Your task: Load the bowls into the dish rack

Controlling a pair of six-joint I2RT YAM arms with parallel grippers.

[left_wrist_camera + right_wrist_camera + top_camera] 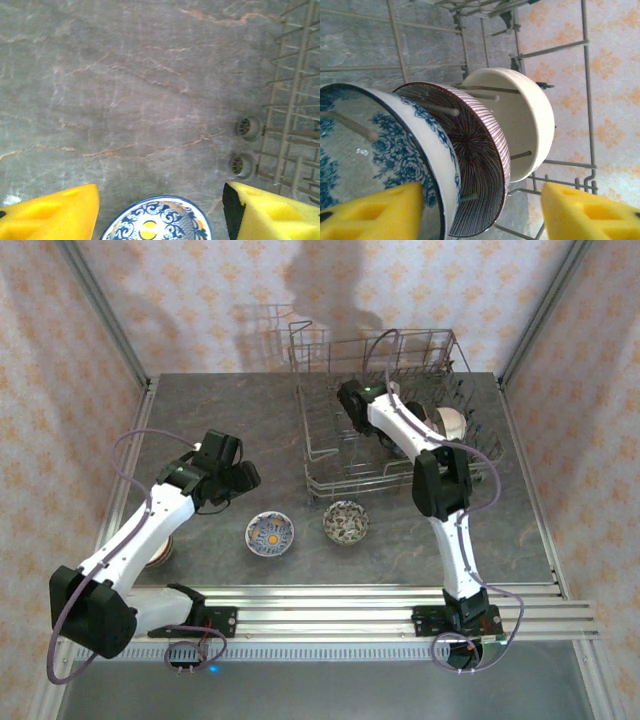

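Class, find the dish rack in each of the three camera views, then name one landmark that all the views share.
Top external: the dish rack stands right of centre, on the far half of the table.
Left wrist: its wires run down the right edge.
Right wrist: its wires cross the picture, with bowls on edge between the tines.
Shared landmark: the grey veined table, also at and.

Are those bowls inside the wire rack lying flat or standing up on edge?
On edge: the blue floral bowl, striped bowl and cream bowl stand side by side between tines of the dish rack.
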